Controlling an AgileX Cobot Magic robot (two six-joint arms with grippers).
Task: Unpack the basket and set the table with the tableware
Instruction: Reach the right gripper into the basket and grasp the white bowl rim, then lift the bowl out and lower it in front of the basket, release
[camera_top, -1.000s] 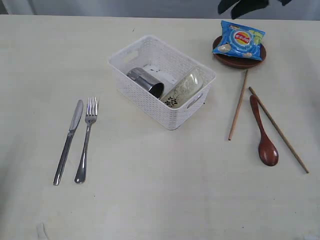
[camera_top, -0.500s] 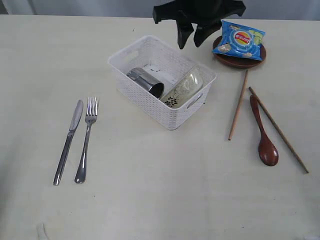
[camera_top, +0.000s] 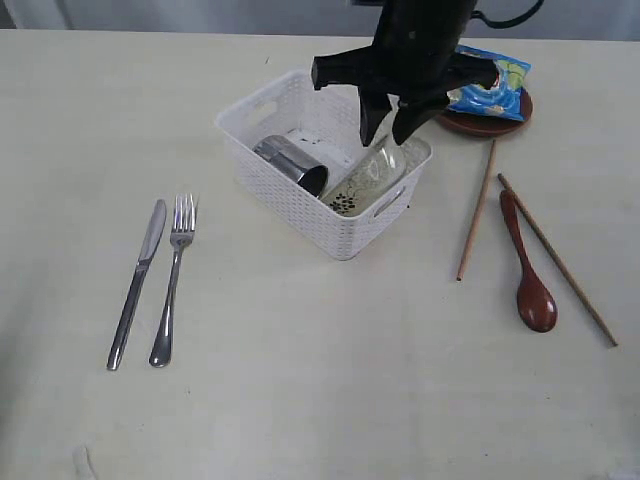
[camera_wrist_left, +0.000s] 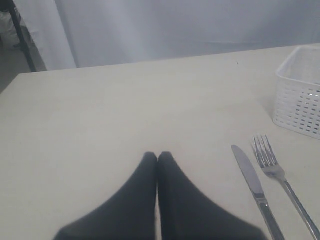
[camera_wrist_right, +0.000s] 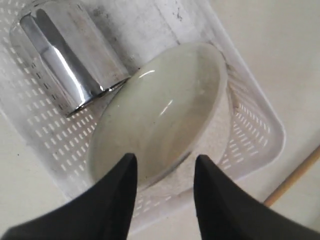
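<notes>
Right claw (camera_top: 390, 128) hangs open and empty over the bowl (camera_top: 368, 175), leaning on edge beside the cup (camera_top: 292, 163) in the basket (camera_top: 290, 195) at the desk (camera_top: 320, 380) middle. Left claw (camera_wrist_left: 158, 156) is closed, empty, near the knife (camera_wrist_left: 250, 175) and fork (camera_wrist_left: 272, 167). Spoon (camera_top: 530, 280) and chopsticks (camera_top: 477, 210) lie toward the desk's right edge.

The arm (camera_top: 420, 40) covers part of the chip bag (camera_top: 497, 85), which hides most of the plate (camera_top: 495, 125).
</notes>
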